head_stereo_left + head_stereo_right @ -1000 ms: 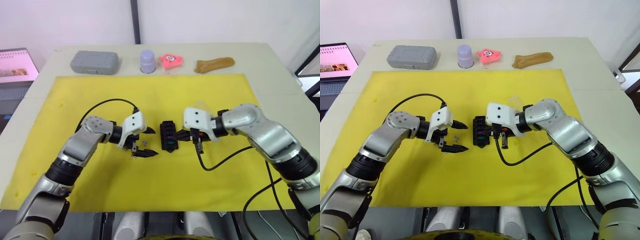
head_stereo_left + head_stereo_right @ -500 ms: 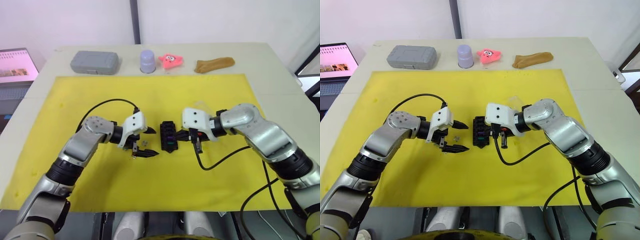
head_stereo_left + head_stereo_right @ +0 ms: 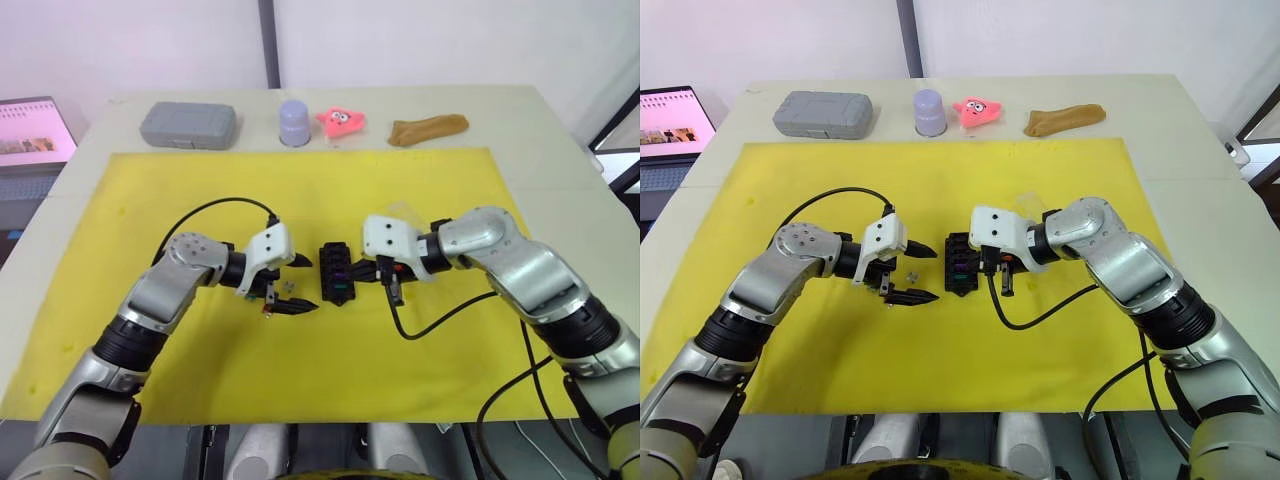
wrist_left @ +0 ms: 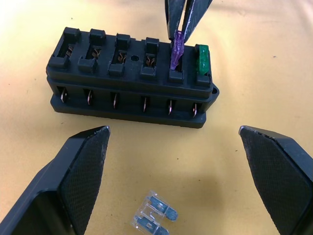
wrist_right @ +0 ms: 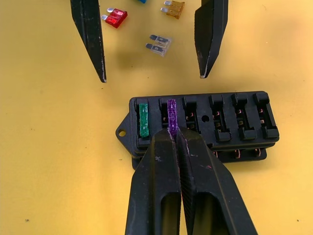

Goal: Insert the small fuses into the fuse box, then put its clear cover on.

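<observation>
A: Centre of the yellow mat [image 3: 420,190], and there's the fuse box [image 4: 132,78] – matte black moulded plastic, six slots in a row, small metal contacts glinting along its side

B: Right hand [image 5: 172,133] is right on it, both black fingers pressed together on the purple fuse [image 5: 171,113], which stands in the second slot from the end

A: And beside it the green fuse [image 5: 143,119], translucent, seated in the end slot. Four slots bare

B: Left hand [image 3: 290,285] sits just beside the box, its textured black fingers [image 4: 80,161] spread wide apart, holding nothing

A: Between them on the mat, a pale clear fuse [image 4: 156,215] with two flat metal blades. The red fuse [image 5: 115,17] and amber fuse [image 5: 173,8] lie close by

B: Clear cover [image 3: 1032,204] is a faint glassy shape on the mat behind the right arm

A: Back of the counter [image 3: 560,170]: a grey ribbed case [image 3: 188,124], a lilac cup [image 3: 294,121], a pink star toy [image 3: 342,121], a brown cloth [image 3: 428,129]. I can't read any writing or labels
</observation>
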Controlling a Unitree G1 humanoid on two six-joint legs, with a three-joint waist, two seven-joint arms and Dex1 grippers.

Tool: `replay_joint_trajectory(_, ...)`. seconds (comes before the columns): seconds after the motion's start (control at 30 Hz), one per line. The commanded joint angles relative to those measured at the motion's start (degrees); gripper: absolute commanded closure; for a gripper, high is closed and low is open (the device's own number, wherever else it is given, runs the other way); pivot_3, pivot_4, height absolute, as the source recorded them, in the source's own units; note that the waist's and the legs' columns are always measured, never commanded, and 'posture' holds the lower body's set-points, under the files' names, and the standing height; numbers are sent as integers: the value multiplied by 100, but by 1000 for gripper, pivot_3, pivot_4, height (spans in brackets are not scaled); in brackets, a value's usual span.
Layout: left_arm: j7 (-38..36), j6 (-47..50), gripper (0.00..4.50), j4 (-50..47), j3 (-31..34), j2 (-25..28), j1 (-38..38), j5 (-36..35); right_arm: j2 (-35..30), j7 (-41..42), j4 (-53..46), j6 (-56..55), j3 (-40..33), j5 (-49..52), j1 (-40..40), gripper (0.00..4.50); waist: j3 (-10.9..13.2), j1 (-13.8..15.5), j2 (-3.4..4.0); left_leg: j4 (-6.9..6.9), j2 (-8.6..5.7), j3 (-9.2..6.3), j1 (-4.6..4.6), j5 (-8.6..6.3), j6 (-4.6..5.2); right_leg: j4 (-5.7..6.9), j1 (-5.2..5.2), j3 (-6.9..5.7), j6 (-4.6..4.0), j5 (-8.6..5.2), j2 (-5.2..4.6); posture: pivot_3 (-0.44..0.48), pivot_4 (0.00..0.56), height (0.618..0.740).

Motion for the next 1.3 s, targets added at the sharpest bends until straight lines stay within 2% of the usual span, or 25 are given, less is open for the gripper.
replay_joint_trajectory(0.03,72,-46,72,-209,-78,-99,-12,37,59,43,-130,47,-78,-32,-39,4500,0,2,0,0,0,0,0,0,0,0,0,0,0,0,0,0,150,740)
replay_joint_trajectory(0.77,147,-37,72,-202,-167,-153,-77,114,141,235,-182,254,-362,61,-263,4500,0,3,0,1,0,0,-1,0,0,1,0,0,0,0,0,0,150,740)
replay_joint_trajectory(1.3,156,-41,72,-206,-165,-167,-100,116,39,309,-152,152,-206,-149,-59,4500,0,3,0,1,0,-1,-1,0,0,1,0,0,0,0,0,0,150,740)
